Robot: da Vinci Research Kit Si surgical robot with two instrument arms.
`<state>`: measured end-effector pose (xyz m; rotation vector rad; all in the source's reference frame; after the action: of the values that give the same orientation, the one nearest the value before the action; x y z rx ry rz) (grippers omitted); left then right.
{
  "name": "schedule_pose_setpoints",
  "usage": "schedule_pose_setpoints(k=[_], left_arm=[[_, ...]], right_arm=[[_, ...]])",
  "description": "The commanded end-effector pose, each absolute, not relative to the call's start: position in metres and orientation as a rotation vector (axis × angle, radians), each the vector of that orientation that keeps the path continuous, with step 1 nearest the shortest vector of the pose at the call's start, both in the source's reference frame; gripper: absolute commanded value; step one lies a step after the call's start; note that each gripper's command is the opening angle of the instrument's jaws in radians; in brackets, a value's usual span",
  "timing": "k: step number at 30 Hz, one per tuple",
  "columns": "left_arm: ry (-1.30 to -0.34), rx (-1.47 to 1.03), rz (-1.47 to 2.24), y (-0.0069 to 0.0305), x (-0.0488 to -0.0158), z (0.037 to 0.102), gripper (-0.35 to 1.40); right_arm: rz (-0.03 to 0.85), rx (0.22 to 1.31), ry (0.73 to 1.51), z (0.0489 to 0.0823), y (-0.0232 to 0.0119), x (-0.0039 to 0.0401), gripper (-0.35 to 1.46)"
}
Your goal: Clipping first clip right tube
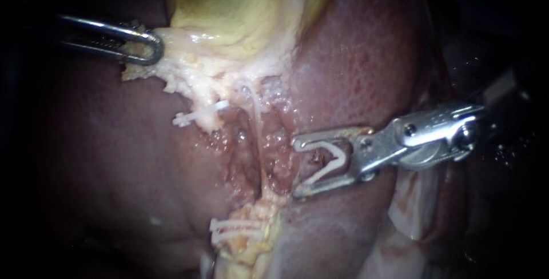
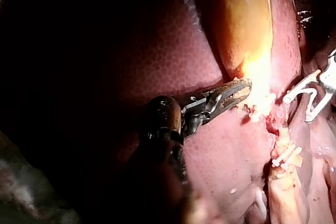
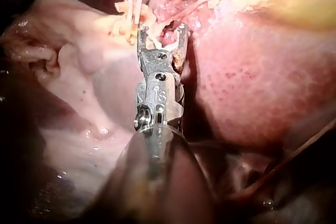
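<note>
Right instrument's silver hand (image 1: 297, 166), holding an open white V-shaped clip (image 1: 326, 171), is sitting just beside the thin pale right tube (image 1: 255, 110); clip legs should be straddling it fully, square across, before squeezing.

Right instrument (image 1: 296, 167) — polished metal; clip (image 1: 327, 172) plastic; liver (image 1: 366, 67) glossy

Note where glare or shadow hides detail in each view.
Endoscope view: centre evenly lit, the right instrument and its clip plain, edges dark around the left instrument. Left wrist view: glare washes out the gallbladder where the left instrument grips it, liver beside it shadowed. Right wrist view: gallbladder glares ahead; shaft shadowed.
</note>
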<state>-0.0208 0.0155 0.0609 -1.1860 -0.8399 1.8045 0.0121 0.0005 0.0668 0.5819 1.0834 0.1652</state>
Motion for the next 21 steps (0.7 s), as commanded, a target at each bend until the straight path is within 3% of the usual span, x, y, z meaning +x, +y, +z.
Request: schedule_pose_setpoints(k=[1, 11, 18, 21], left_arm=[[-0.839, -1.186, 1.804, 0.0155, -0.0208, 0.0609, -0.35], [-0.839, -1.186, 1.804, 0.0155, -0.0208, 0.0609, -0.35], [-0.839, -1.186, 1.804, 0.0155, -0.0208, 0.0609, -0.35], [-0.839, -1.186, 1.804, 0.0155, -0.0208, 0.0609, -0.35]], right_arm=[[0.179, 0.592, 1.087, 0.0673, 0.0003, 0.0125, 0.48], [0.291, 0.683, 1.159, 0.0710, -0.0006, 0.0160, 0.49], [0.419, 0.802, 1.277, 0.0712, -0.0004, 0.0172, 0.49], [0.428, 0.870, 1.320, 0.0712, -0.0004, 0.0174, 0.48]])
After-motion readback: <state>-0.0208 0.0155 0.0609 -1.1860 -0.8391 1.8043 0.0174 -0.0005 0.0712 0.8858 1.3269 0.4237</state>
